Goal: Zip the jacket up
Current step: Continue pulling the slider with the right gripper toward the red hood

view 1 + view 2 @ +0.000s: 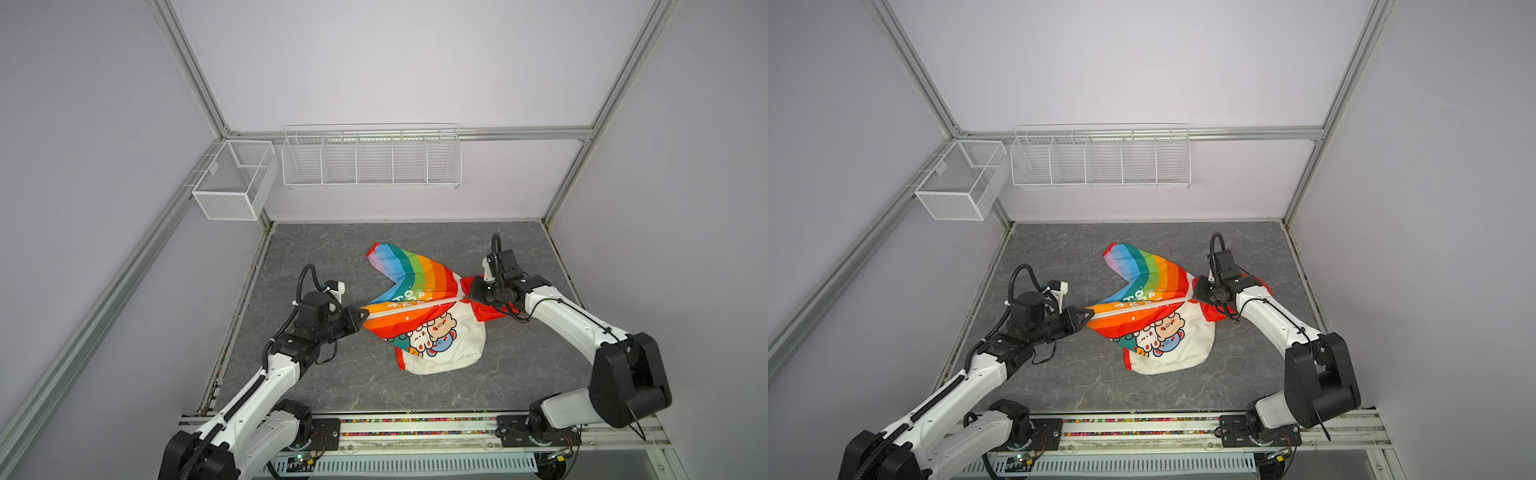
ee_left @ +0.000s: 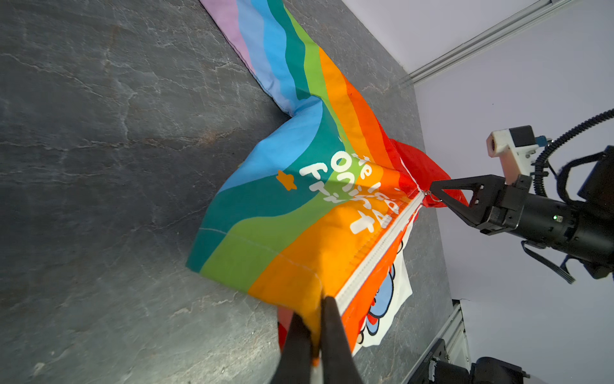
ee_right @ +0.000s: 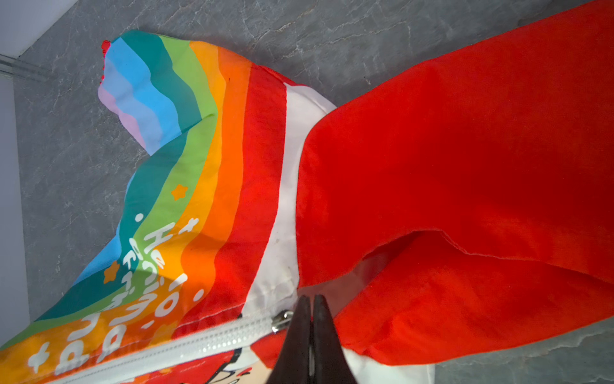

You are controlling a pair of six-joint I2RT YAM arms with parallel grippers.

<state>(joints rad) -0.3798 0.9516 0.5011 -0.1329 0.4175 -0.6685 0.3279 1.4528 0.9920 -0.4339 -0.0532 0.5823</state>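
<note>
**Jacket** point(image 1: 415, 309) point(image 1: 1154, 311): child's size, lying at the centre of the grey table point(image 1: 332, 257), stretched along the 9-to-3 o'clock line in both top views.
- Rainbow half on the 12 o'clock side, white lettering near the seam. Its sleeve point(image 1: 395, 259) points to about 11 o'clock, red cuff at the tip.
- White half with cartoon animals point(image 1: 432, 332) on the 6 o'clock side, bunched, red cuff at about 7 o'clock.
- Red hood point(image 3: 465, 166) at the 3 o'clock end, crumpled under the right arm.
- White zipper point(image 2: 375, 252) point(image 3: 199, 345): teeth joined along the whole visible run, hem to collar.
- Zipper pull point(image 3: 282, 320): metal, at the collar end.

**Left gripper** point(image 1: 365, 314) point(image 1: 1090, 313) point(image 2: 321, 299): at the jacket's 9 o'clock end, fingers pressed together, pinching the orange hem just beside the zipper's foot.

**Right gripper** point(image 1: 468, 297) point(image 1: 1192, 296) point(image 2: 432, 192) point(image 3: 310, 299): at the 3 o'clock end, fingers pressed together on the zipper pull at the collar.

**Wire rack** point(image 1: 372, 156): white, five compartments, on the wall at 12 o'clock.

**Mesh basket** point(image 1: 232, 178): white, on the frame at about 10 o'clock.
</note>
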